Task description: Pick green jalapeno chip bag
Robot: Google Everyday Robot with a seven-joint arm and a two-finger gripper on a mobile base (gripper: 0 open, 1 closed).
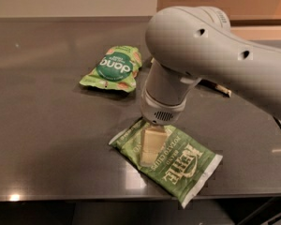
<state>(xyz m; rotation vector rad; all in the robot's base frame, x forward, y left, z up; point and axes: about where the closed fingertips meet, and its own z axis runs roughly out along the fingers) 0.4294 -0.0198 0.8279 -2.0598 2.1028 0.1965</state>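
The green jalapeno chip bag lies flat near the front edge of the dark table, its white "KETTLE" lettering facing me. My gripper hangs straight down from the big grey arm and sits over the bag's left half, its pale finger down against the bag's surface. The arm's wrist hides the bag's upper edge.
A smaller light-green "dang" bag lies behind and to the left. A brown-and-cream bag is mostly hidden behind the arm on the right. The table's front edge runs just below the chip bag.
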